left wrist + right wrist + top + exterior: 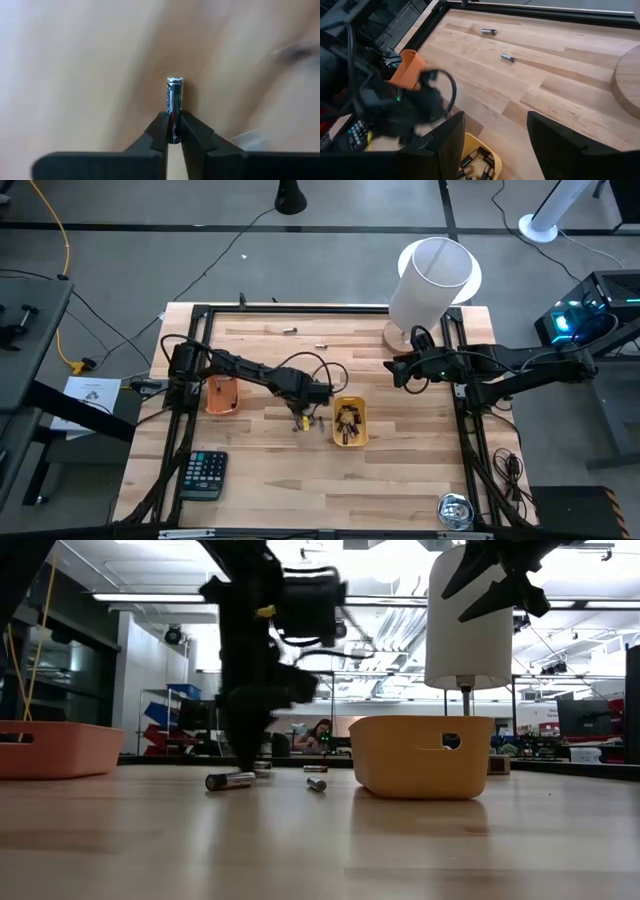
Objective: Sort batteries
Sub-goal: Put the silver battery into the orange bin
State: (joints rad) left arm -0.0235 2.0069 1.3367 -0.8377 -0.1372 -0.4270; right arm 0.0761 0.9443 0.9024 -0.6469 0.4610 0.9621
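Note:
My left gripper [303, 416] points down at the table's middle, just left of the yellow tray [362, 423], and is shut on a dark battery with a silvery end [174, 95]. Loose batteries lie on the wood beside it [230, 780] [316, 784]. Several batteries lie in the yellow tray, as the right wrist view shows [481, 162]. The orange tray [222, 396] stands to the left. Two more batteries [489, 31] [508, 58] lie toward the far edge. My right gripper [495, 145] hangs open and empty above the table, right of the yellow tray. My left gripper pinches the battery's near end [174, 131] between its two fingertips [159, 131]. The fingers come from above and point down, and the battery sticks out past them along their length, its silvery end [174, 80] foremost. Whether that end touches the table, I cannot tell.
A black calculator [203, 475] lies near the front left. A white lamp on a round wooden base [430, 280] stands at the far right. A shiny round object [455, 510] sits at the front right corner. Black frame rails [460, 430] line the table's sides.

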